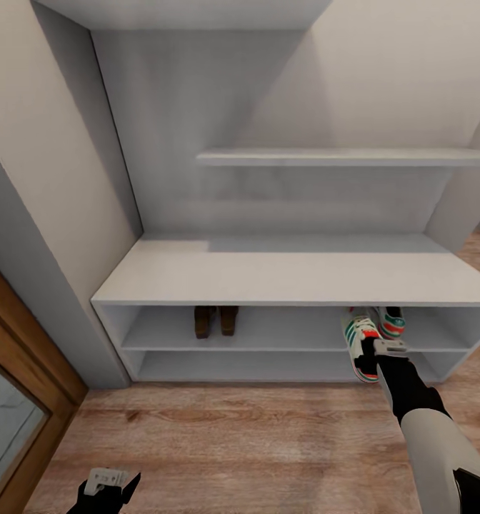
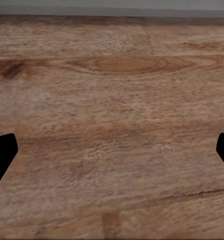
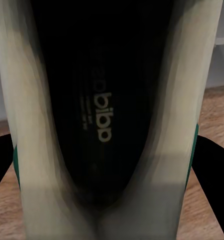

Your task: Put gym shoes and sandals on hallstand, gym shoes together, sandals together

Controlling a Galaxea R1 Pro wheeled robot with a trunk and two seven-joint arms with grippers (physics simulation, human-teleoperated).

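The pale hallstand (image 1: 268, 275) fills the wall ahead. Side by side in its upper bay, left of centre, stand two brown sandals (image 1: 216, 321). One gym shoe (image 1: 392, 322) rests at the right end of that bay. Beside it is the second gym shoe (image 1: 360, 341), its heel sticking out past the shelf's front edge. My right gripper (image 1: 384, 348) is shut on the heel. In the right wrist view the shoe's dark insole (image 3: 102, 120) is very close, with black fingers (image 3: 212, 167) on either side. My left gripper (image 1: 108, 487) (image 2: 112, 155) hangs open over the corridor floor (image 2: 112, 90).
A floating shelf (image 1: 340, 157) runs above the bench top. A grey wall and a wooden door frame (image 1: 26, 357) close in on the left. Wood-plank floor (image 1: 233, 442) stretches between me and the rack.
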